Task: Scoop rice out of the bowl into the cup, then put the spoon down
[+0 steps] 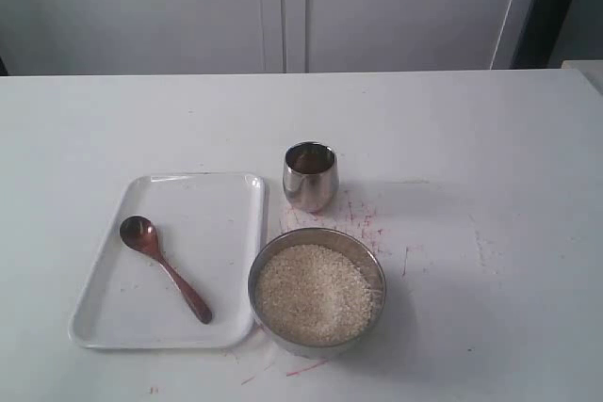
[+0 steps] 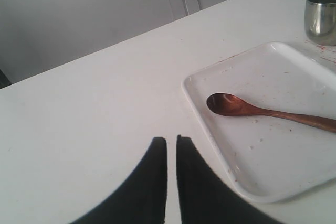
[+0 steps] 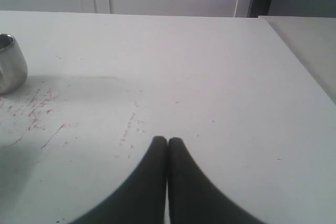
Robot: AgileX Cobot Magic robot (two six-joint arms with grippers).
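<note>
We see the spoon lying on the white tray at the bench's near left. The bowl, filled with rice, sits just right of the tray. The cup stands just beyond it (red flecks mark the bench there). Our left claw is clenched on nothing, bar a thin slit. The right claw is clenched, empty.

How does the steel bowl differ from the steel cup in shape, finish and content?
The bowl is wide and shallow; the cup is narrow with a rounded belly. The bowl looks dull, the cup mirror-bright. The bowl is full of rice; no rice shows in the cup. Both are steel and stand upright on the table.
</note>
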